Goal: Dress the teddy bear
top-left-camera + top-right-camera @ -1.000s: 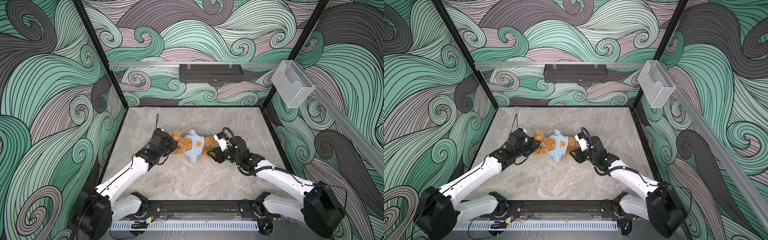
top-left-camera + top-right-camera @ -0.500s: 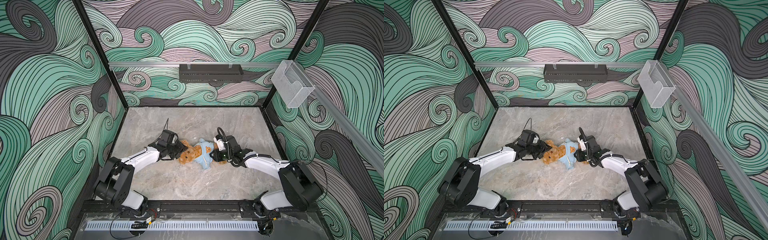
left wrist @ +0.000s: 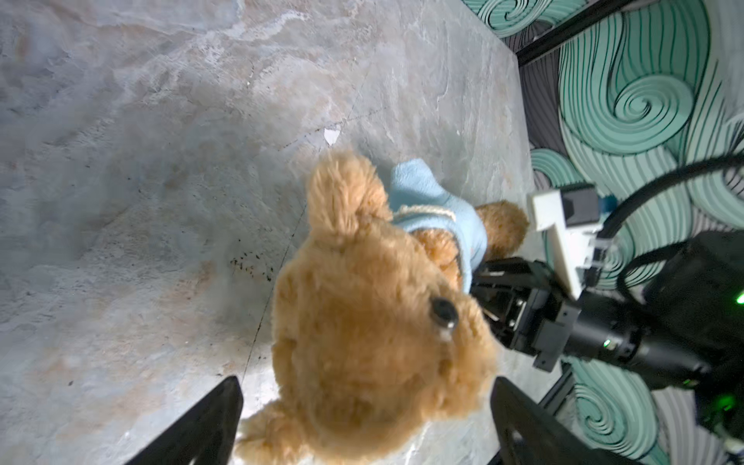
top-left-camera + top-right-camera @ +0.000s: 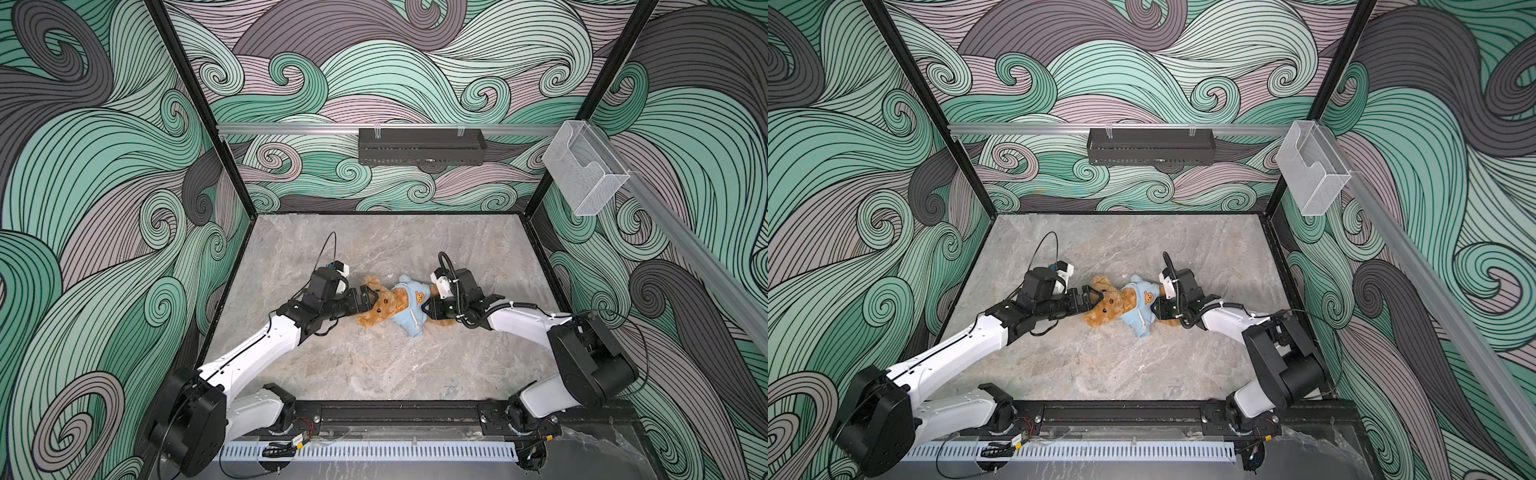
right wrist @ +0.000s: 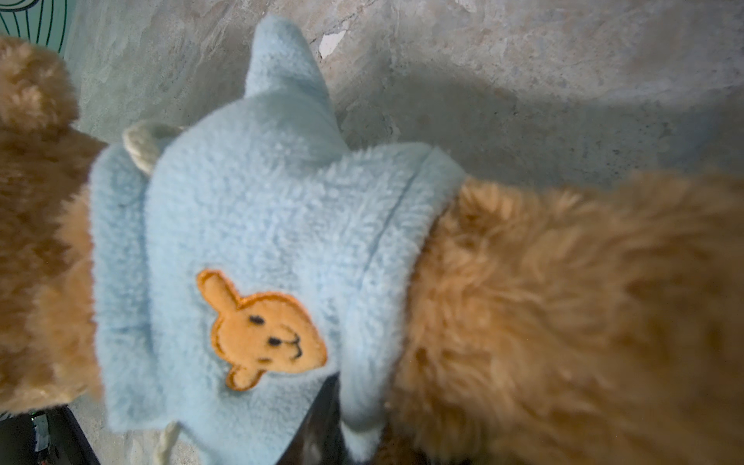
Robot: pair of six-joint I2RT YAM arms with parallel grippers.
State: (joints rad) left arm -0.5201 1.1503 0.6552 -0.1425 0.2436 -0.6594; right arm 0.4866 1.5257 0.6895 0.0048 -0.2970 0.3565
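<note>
teddy bear [image 4: 384, 306] lies on its back on the table [image 4: 374, 374] between the two pincers, with its head at the left pincer [image 4: 371, 302] and its legs at the right pincer [image 4: 430, 311]. The light blue shirt [image 4: 409, 311] is on the torso. The hem stops at the belly, and the fur is bare from there toward the right pincer.

left pincer: spread wide, one finger [image 3: 213, 418] on each side of the head. The finger bases are cut off by the frame edge in the left wrist view. One eye [image 3: 443, 312] shows; the rest of the face is blurred.

right pincer: at the shirt hem. Only a sliver of one dark finger [image 5: 322, 414] shows under the hem in the right wrist view. In both top views its own body covers the tips. I can't tell whether it is clamped on fabric, clamped on fur, or apart.

The legs are mostly hidden under the right pincer in the top views. One sleeve [image 5: 282, 60] lies flat and pointed, and I can't tell whether an arm is inside.

Markings: an orange bear-face patch [image 5: 261, 334] on the shirt chest, with dark stitched eyes and mouth. A cream cord [image 5: 145, 141] sits at the collar.
</note>
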